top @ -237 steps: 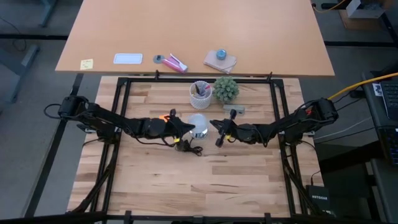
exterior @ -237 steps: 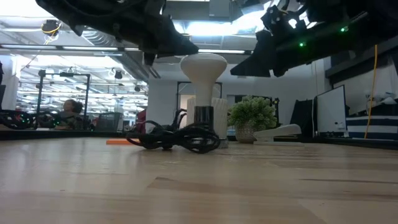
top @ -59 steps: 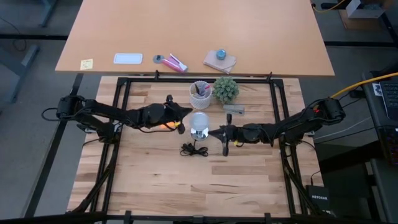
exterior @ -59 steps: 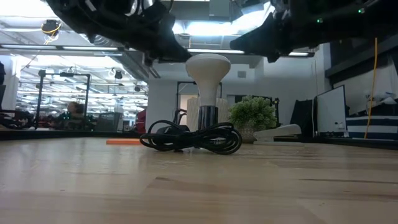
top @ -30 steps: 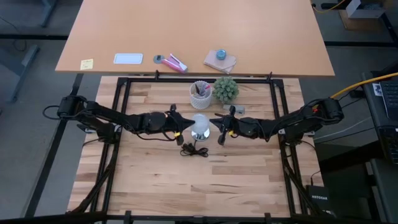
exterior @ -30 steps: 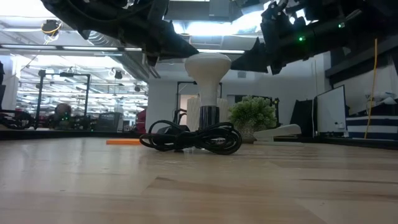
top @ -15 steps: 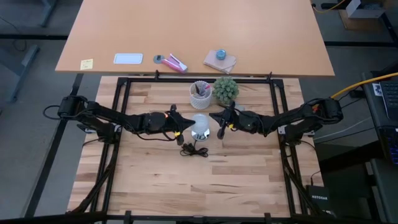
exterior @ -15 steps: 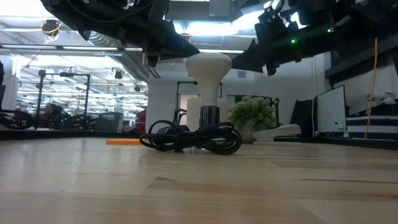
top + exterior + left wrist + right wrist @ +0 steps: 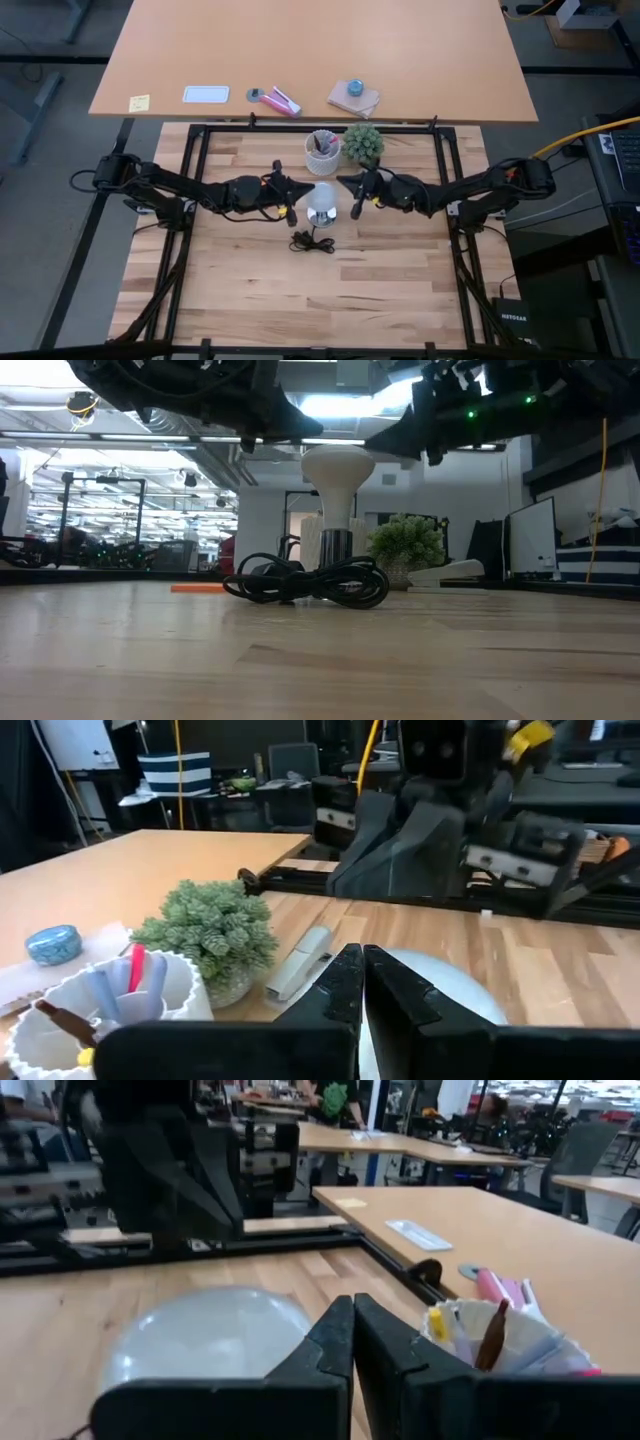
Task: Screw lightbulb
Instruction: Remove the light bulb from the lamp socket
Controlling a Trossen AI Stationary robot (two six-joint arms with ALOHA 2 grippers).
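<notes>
The frosted white lightbulb [image 9: 321, 200] stands upright, dome up, its base in a shiny socket [image 9: 333, 550] on the table. The socket's black cord [image 9: 310, 582] lies coiled in front of it. My left gripper [image 9: 300, 192] is shut and hovers by the dome's left side, slightly above it [image 9: 305, 432]. My right gripper [image 9: 342, 186] is shut and hovers by the dome's right side, also above it [image 9: 385, 442]. The dome shows just beyond the shut fingers in the left wrist view [image 9: 445, 985] and in the right wrist view [image 9: 205, 1340].
A white cup of pens [image 9: 322, 148], a small green plant [image 9: 364, 143] and a flat grey bar [image 9: 297, 965] stand just behind the bulb, toward the far edge. A black frame [image 9: 200, 135] rims the table. Bare wood lies toward the near edge [image 9: 320, 300].
Both grippers have risen a little from beside the dome to above its top, staying shut. My right gripper has also gone toward the table's far edge. The bulb, socket and cord have shifted a little.
</notes>
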